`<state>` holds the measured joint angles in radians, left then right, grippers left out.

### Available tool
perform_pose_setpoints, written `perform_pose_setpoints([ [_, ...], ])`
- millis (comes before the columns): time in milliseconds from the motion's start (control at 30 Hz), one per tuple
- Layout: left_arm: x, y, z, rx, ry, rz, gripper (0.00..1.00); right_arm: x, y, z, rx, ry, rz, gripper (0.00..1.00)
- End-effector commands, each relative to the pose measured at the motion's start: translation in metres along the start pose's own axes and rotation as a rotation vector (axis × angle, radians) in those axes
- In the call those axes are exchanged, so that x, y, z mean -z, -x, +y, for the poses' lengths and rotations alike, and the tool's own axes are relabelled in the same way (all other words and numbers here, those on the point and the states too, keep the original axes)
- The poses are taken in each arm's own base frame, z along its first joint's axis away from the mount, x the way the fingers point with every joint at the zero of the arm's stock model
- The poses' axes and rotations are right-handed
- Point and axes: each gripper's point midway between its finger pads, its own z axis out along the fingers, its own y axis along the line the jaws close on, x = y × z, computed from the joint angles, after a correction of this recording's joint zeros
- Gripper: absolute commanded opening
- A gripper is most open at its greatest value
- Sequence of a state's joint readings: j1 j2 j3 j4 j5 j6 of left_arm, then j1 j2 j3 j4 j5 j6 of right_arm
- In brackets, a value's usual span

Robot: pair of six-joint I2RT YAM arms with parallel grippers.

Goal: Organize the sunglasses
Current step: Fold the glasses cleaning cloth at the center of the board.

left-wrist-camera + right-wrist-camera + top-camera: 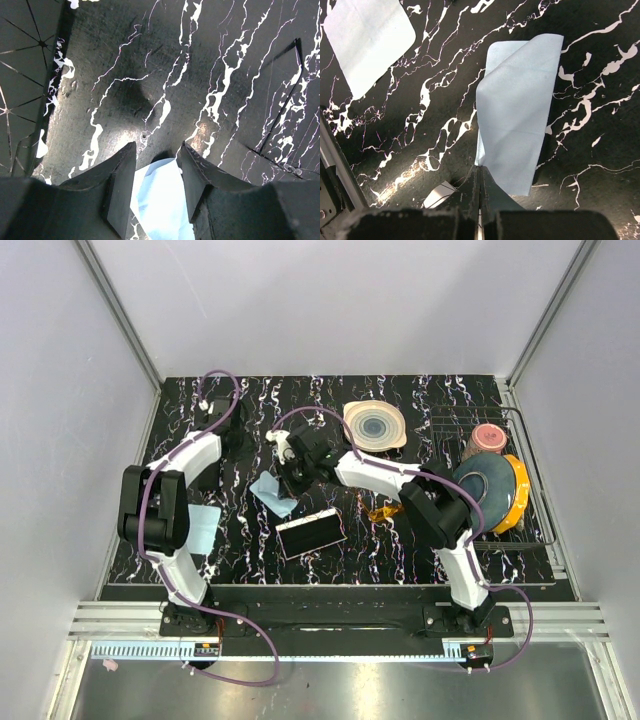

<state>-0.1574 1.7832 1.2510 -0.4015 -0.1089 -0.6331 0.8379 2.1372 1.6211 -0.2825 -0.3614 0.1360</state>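
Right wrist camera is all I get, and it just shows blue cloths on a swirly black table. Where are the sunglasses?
Observer: The sunglasses lie on the table, near the left gripper, beyond the blue cloth in front of you.
Operator: Is there a case for them?
Observer: Yes, a flat black case lies by the left arm, to the left of that cloth.
Operator: Where's the other arm?
Observer: The left gripper is up near the table's far left corner, close to the sunglasses.
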Motion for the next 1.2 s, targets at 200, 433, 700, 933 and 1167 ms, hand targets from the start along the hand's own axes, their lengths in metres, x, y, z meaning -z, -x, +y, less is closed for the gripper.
perform_pose_setpoints([
  [200, 0.008, -0.026, 0.012, 0.009, -0.001, 0.064, 0.55, -0.015, -0.011, 0.001, -0.030, -0.013, 0.013, 0.00],
  [433, 0.006, -0.039, 0.021, 0.022, 0.012, 0.078, 0.62, -0.025, -0.017, -0.016, -0.114, -0.095, 0.001, 0.00],
  [700, 0.007, -0.039, 0.018, 0.028, -0.025, 0.054, 0.57, -0.031, -0.016, -0.019, -0.162, -0.107, -0.013, 0.00],
  [933, 0.010, -0.038, 0.019, 0.034, -0.021, 0.044, 0.53, -0.025, -0.015, -0.013, -0.176, -0.091, -0.019, 0.21],
  [1167, 0.012, -0.032, 0.018, 0.038, -0.023, 0.018, 0.52, -0.009, -0.002, -0.010, -0.178, -0.115, -0.066, 0.29],
])
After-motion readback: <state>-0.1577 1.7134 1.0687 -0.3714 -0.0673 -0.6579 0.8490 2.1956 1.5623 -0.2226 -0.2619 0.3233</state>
